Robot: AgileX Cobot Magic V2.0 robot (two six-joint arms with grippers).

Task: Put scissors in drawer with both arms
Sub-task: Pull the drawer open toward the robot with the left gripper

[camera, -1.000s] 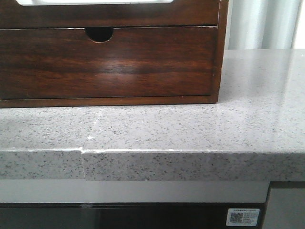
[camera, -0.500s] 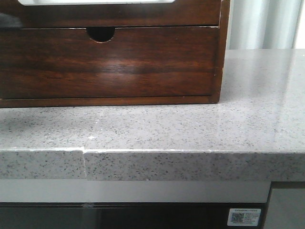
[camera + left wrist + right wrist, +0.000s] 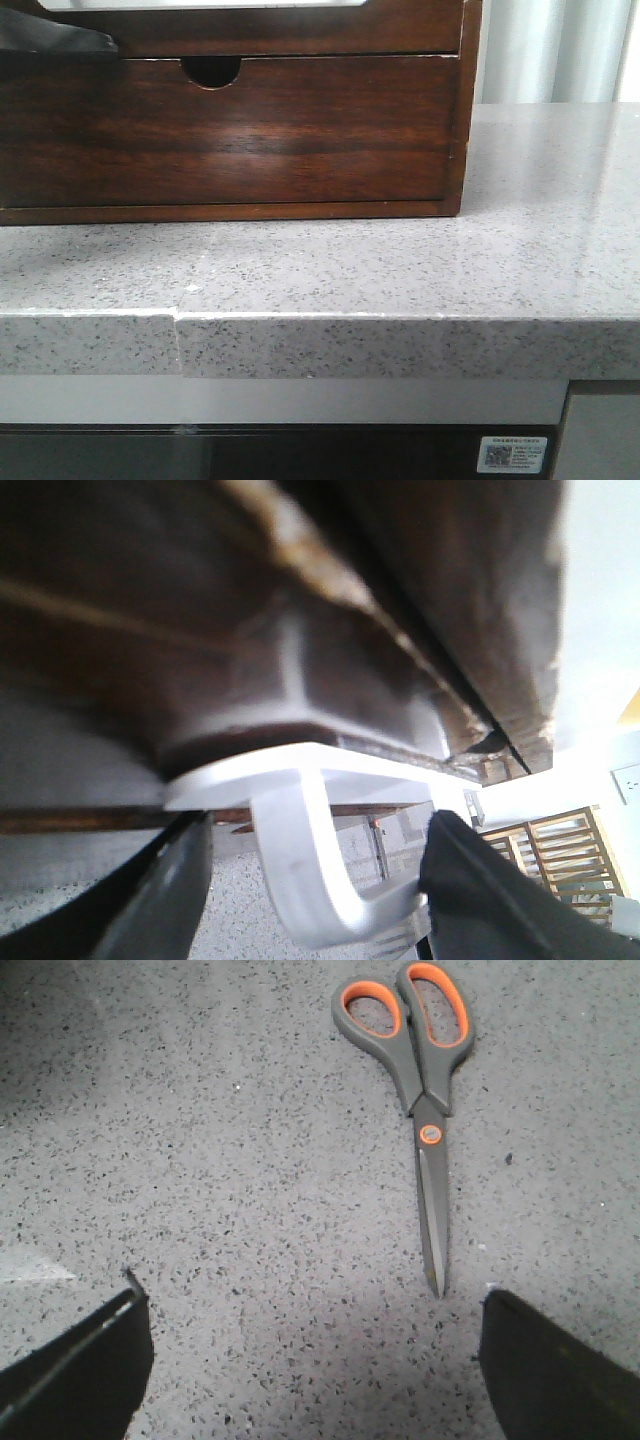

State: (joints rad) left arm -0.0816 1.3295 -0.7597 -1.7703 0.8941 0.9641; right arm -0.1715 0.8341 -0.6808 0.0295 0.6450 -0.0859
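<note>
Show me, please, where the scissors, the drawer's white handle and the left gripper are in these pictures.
scissors (image 3: 430,1132): right wrist view, on the orange pivot.
white handle (image 3: 300,870): left wrist view, on the curved loop.
left gripper (image 3: 310,880): left wrist view, midway between the dark fingers, open around the handle.

The front view cuts the wooden cabinet (image 3: 250,130) off at the top and left, so the upper drawer (image 3: 270,30) shows only as a strip with a sliver of its white area. A dark blurred shape (image 3: 55,38) at the far left cannot be identified. In the left wrist view the drawer's wood is blurred. Both wrist views crop the fingers (image 3: 500,900) (image 3: 560,1360) to dark corners.
</note>
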